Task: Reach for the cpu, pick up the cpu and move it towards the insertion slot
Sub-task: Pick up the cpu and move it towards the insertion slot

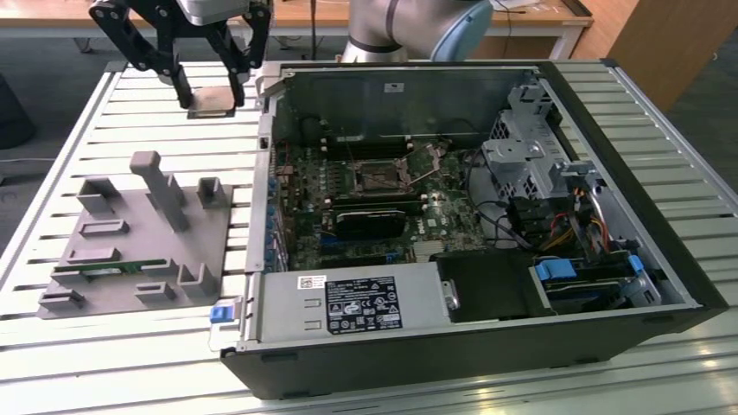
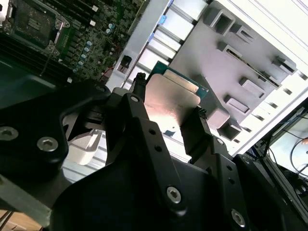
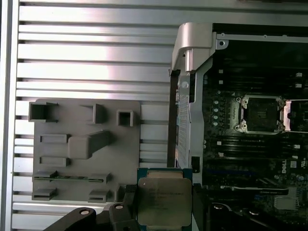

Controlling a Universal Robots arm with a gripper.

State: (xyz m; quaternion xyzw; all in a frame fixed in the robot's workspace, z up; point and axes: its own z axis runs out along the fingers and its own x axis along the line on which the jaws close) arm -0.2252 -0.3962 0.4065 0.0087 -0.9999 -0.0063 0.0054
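a black end effector (image 1: pixel 214 86) hangs above the slatted metal table (image 1: pixel 69 156), its two fingers closed on the cpu (image 1: pixel 214 100) — a small flat square chip with a silvery top, held level in the air just beside the open computer case (image 1: pixel 645 207), on the exterior view's left of the case wall. in both wrist views the cpu (image 2: pixel 171 98) (image 3: pixel 164 201) sits clamped between the fingers. the insertion slot (image 1: pixel 378 176) — a square socket with a metal frame — lies inside the case on the motherboard, well apart from the chip. the grey moulded tray (image 1: pixel 127 251) rests on the table, with a narrow green memory stick (image 1: pixel 110 269) lying in it.
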